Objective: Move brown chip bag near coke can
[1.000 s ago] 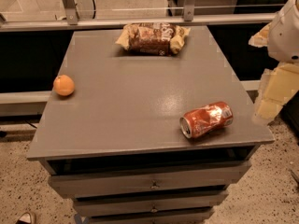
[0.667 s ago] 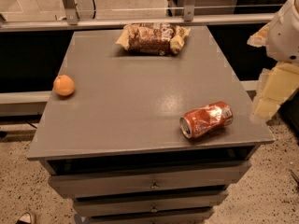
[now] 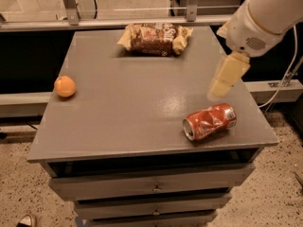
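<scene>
The brown chip bag [image 3: 154,39] lies flat at the far middle edge of the grey table [image 3: 128,108], dark brown with pale tan ends. The coke can [image 3: 209,122], red and dented, lies on its side near the front right corner. My gripper [image 3: 222,82] hangs from the white arm at the right, over the table's right side. It is just behind and above the can, and well to the right of and nearer than the bag. It holds nothing that I can see.
A round orange fruit [image 3: 64,86] sits near the table's left edge. The table has drawers [image 3: 151,186] below its front. A metal rail [image 3: 118,22] runs behind the table. A white cable [image 3: 286,79] hangs at the right.
The arm has swung left, from beyond the table's right edge to over the table behind the can. Bag, can and orange have not moved.
</scene>
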Robot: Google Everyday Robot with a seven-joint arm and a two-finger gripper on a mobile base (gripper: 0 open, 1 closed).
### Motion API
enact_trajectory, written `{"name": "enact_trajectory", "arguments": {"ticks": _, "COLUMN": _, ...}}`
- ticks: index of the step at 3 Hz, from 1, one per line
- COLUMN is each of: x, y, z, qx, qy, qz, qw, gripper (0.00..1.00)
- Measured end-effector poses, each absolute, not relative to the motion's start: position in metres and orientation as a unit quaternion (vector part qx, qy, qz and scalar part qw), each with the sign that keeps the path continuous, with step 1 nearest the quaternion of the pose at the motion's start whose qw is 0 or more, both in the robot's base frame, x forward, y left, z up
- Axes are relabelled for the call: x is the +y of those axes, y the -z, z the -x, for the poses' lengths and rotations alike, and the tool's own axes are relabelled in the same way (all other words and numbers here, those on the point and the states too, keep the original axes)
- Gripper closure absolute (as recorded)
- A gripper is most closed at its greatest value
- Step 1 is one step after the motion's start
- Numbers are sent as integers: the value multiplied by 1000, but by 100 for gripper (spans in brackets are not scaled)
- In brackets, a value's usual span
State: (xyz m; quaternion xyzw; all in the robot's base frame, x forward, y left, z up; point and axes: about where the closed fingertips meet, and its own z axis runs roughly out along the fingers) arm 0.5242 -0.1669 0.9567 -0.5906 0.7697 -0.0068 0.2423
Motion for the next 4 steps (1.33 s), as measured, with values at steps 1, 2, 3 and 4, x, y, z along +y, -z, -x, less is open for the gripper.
{"name": "enact_trajectory", "arguments": {"ticks": 1, "x": -137, "y": -955, "z": -599, "qx": 763, "qy": 11, "qz": 570, "qw": 304, "gripper": 0}}
{"name": "enact_trajectory", "arguments": {"ticks": 2, "x": -114, "y": -948, "z": -665, "qx": 765, "qy": 11, "qz": 539, "qw": 353, "gripper": 0}}
{"name": "enact_trajectory", "arguments": {"ticks": 3, "x": -99, "y": -928, "z": -734, "qx": 788, "qy": 5, "qz": 483, "qw": 380, "gripper": 0}}
{"name": "enact_trajectory", "arguments": {"ticks": 4, "x": -96, "y": -906, "z": -770, "qx": 809, "qy": -6, "qz": 448, "qw": 381, "gripper": 0}}
